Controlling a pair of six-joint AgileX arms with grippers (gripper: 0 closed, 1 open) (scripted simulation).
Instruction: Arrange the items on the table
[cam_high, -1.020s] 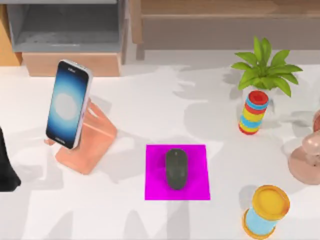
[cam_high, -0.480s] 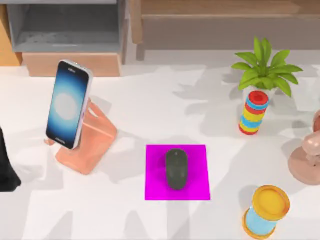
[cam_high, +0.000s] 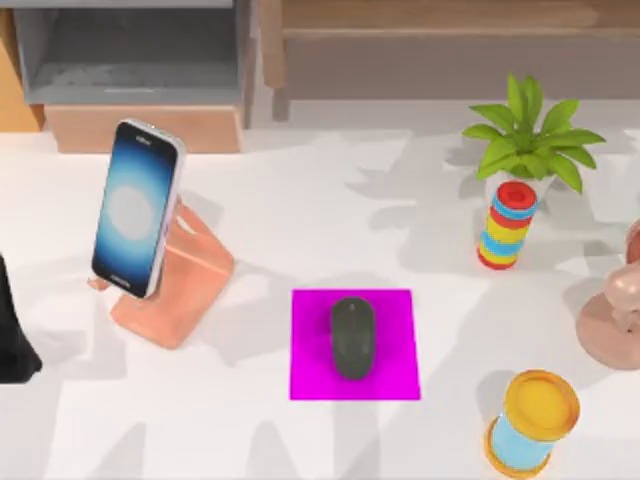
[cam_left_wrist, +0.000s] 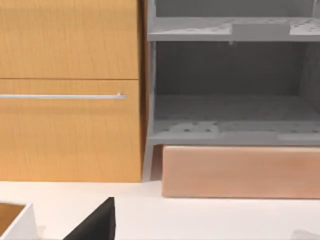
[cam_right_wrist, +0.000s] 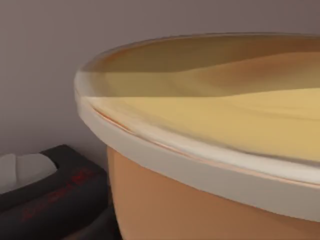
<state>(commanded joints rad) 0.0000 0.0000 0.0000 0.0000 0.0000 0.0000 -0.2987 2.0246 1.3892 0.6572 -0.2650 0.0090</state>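
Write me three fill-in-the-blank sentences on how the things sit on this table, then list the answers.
1. The dark grey oval computer mouse lies on a square pad coloured ____.
2. The smartphone with a blue-white glowing screen leans on a ____-coloured stand.
3. The rainbow-striped cylinder stands on the white table toward the top view's ____ side.

Missing words: magenta; peach; right
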